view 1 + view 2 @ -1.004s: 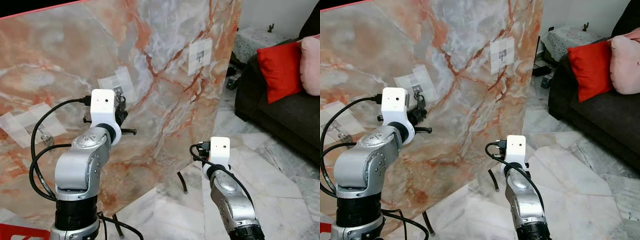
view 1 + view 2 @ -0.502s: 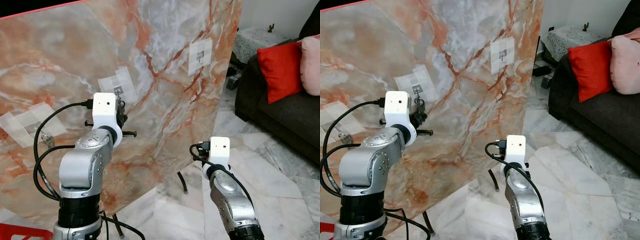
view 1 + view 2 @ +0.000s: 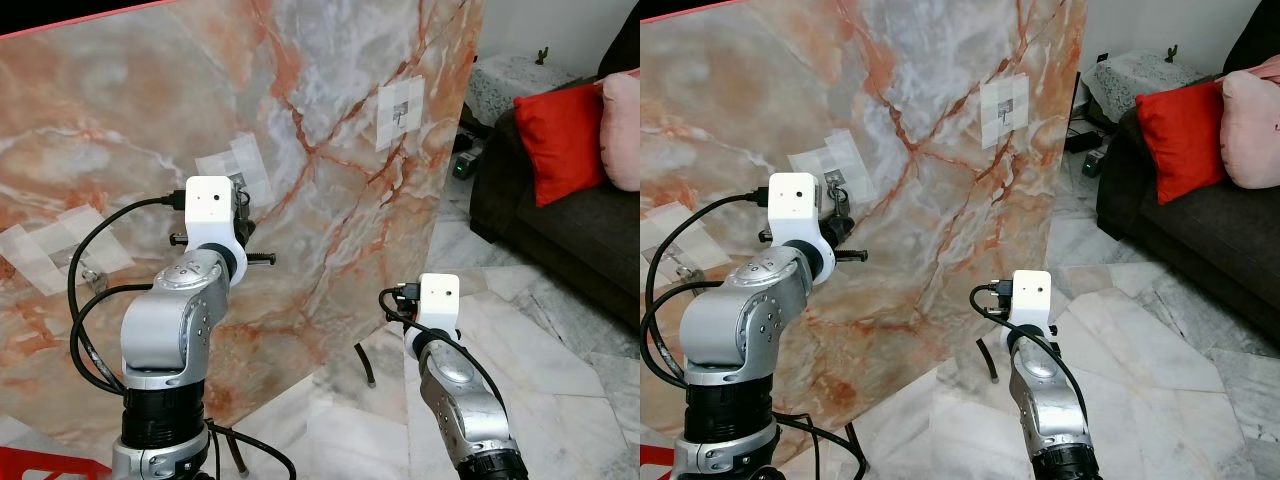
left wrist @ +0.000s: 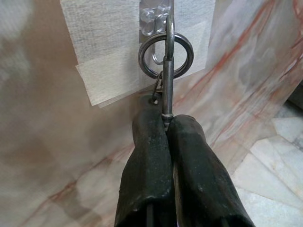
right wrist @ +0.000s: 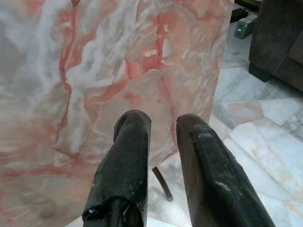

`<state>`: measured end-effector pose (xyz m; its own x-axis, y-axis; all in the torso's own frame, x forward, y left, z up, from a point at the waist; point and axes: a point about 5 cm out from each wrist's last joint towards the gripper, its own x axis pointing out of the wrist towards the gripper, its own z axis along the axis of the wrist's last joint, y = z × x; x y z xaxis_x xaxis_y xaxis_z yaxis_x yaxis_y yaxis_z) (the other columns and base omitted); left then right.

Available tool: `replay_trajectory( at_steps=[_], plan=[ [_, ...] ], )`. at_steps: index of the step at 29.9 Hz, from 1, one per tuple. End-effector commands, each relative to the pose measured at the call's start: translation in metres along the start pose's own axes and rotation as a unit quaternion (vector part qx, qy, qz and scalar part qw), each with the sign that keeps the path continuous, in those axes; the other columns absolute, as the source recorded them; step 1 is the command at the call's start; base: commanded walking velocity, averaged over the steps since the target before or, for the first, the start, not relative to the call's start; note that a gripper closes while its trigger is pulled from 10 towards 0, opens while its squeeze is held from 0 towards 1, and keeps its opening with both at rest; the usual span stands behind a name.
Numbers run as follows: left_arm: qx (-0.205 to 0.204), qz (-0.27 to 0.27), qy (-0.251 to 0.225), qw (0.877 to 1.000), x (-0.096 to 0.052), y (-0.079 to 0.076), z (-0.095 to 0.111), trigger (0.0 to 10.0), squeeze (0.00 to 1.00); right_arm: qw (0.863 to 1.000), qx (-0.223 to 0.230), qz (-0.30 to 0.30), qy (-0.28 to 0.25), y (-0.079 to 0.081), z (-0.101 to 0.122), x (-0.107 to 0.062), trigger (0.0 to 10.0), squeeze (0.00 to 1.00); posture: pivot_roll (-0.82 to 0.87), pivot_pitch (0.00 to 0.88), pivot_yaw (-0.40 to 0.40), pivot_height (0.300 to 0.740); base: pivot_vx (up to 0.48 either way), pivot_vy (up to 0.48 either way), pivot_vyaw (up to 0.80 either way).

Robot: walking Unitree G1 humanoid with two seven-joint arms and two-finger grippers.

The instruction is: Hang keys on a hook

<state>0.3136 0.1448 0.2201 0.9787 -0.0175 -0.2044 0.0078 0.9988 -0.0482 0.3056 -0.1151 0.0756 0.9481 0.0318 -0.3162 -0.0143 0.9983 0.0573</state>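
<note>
Item: left tool (image 4: 166, 124), raised against the marble-patterned panel (image 3: 330, 200) at centre-left of the head views; its two black fingers (image 4: 147, 156) are pressed tight together on the shank of the keys (image 4: 165, 61), pinching them just below the ring. Item: key ring (image 4: 165, 51), at the upper centre of the left wrist view, held up in front of the clear hook (image 4: 152, 21), which sits on a taped white patch (image 4: 109, 56) stuck to the panel; the ring overlaps the hook's lower end, but whether it has slipped over the prong cannot be told from these pictures. Item: right tool (image 5: 158, 142), low at centre-right of the head views, fingers parted and carrying nothing, pointed at the panel's lower edge above the pale stone floor (image 5: 265, 142). Item: second patch with hook (image 3: 401, 113), upper right of the panel, unused. Status: keys carried to the hook and aligned; seating the ring on the hook and letting go appear to be what is left.
</note>
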Motion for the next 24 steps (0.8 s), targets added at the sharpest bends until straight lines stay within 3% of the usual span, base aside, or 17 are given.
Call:
replay_trajectory(
  at_steps=[1, 24],
  plan=[
    [0.000, 0.010, -0.007, 1.000, 0.0005, 0.0002, 0.0053, 10.0, 0.00, 1.000, -0.001, 0.003, 0.000, 0.0035, -0.0012, -0.0004, 10.0, 0.00, 0.10, 0.040, 0.035, 0.740, 0.000, 0.000, 0.00],
    [0.018, 0.049, 0.025, 0.998, 0.0043, -0.0022, -0.0043, 10.0, 0.00, 1.000, 0.005, 0.002, -0.004, 0.0054, -0.0008, -0.0016, 10.0, 0.00, 0.10, 0.040, 0.046, 0.740, 0.000, 0.000, 0.00]
  ],
)
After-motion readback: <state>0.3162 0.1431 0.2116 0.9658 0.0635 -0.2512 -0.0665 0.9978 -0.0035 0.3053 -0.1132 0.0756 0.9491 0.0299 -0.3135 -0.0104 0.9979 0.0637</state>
